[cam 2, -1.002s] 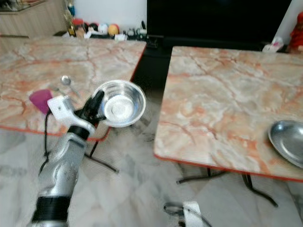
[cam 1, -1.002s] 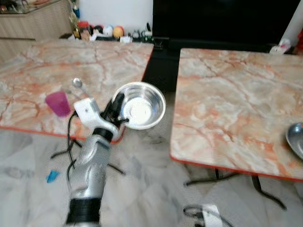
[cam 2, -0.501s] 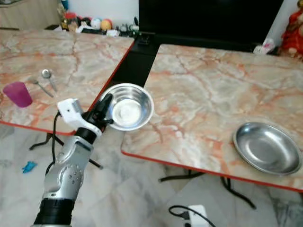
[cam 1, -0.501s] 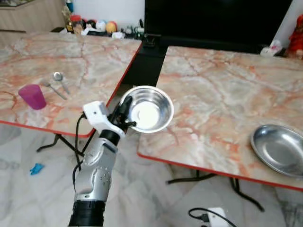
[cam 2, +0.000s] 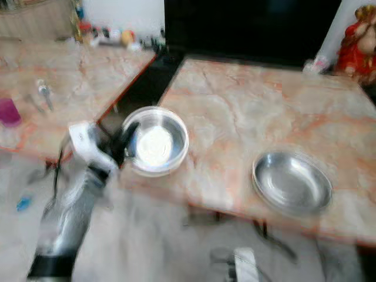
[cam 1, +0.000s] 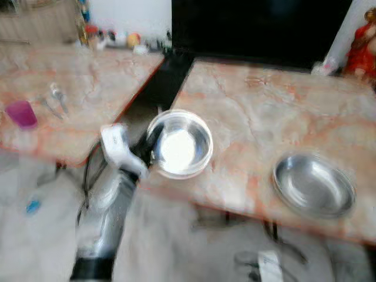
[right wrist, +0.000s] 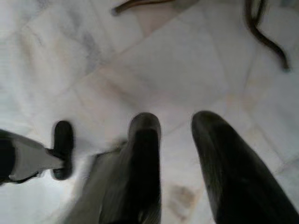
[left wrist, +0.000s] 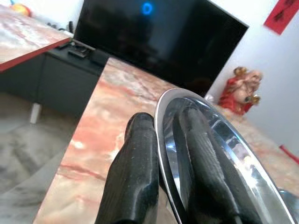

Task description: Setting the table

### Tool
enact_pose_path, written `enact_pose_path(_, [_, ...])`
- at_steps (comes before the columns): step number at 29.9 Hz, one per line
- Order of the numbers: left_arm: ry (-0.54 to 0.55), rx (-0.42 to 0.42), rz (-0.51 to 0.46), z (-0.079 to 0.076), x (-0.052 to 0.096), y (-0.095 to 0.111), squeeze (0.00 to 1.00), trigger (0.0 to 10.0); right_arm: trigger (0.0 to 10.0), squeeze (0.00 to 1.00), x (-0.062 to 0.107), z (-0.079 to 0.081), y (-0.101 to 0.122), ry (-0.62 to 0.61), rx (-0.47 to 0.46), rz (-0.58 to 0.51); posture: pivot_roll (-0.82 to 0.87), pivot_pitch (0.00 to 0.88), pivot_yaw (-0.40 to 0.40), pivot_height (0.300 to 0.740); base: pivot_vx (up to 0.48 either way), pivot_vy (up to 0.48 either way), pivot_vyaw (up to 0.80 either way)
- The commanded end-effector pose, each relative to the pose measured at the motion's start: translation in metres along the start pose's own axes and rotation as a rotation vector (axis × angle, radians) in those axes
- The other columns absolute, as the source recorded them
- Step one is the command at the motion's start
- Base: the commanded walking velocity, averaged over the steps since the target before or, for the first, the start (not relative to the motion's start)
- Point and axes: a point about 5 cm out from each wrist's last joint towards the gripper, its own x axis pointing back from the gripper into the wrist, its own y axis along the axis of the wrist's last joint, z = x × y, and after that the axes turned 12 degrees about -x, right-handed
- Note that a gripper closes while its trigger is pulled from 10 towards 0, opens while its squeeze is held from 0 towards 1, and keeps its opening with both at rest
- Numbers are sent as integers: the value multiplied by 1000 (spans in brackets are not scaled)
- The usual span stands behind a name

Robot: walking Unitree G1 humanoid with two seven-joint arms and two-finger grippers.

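Note:
My left gripper (cam 1: 151, 147) is shut on the rim of a steel bowl (cam 1: 179, 144), holding it over the near left corner of the right marble table (cam 1: 264, 111). The left wrist view shows one black finger (left wrist: 135, 172) outside the bowl's rim (left wrist: 210, 135) and the other inside. A shallow steel plate (cam 1: 314, 185) lies on the same table, to the right of the bowl. On the left table (cam 1: 76, 88) stand a pink cup (cam 1: 22, 113) and spoons (cam 1: 56, 97). My right gripper (right wrist: 175, 154) hangs idle over the floor, its fingers apart.
A dark gap runs between the two tables. Behind them is a black TV (cam 1: 252, 26) and a red figurine (cam 1: 361, 47) at the far right. The cable and white camera on my right wrist are above the tiled floor, with a blue scrap (cam 1: 32, 205) at left.
The camera has moved right and forward, and the picture is now blurred. The bowl stays in my left gripper, now closer to the steel plate.

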Motion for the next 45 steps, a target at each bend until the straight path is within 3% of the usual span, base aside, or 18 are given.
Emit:
enact_pose_path(1, [-79,10,-13,-11,-5,4,0,10000,10000,0,1,-6,2,-15,4,-7,123,0,-39,740,0,-315,0])
enact_pose_path(10, [-134,32,3,-13,-5,3,0,10000,10000,0,1,-7,1,-20,0,-4,124,0,-45,740,0,-311,0])
enact_pose_path(22, [-146,32,10,-11,-5,2,0,10000,10000,0,1,-7,1,-13,9,3,126,0,-47,740,0,-307,-621])
enact_pose_path(33, [-149,40,15,-13,-5,0,0,10000,10000,0,1,-7,1,-16,5,-2,123,0,-49,740,0,-288,0])
enact_pose_path(45, [-126,63,36,-12,-6,-5,0,10000,10000,0,1,-7,2,-13,6,0,119,0,-50,740,0,0,0])
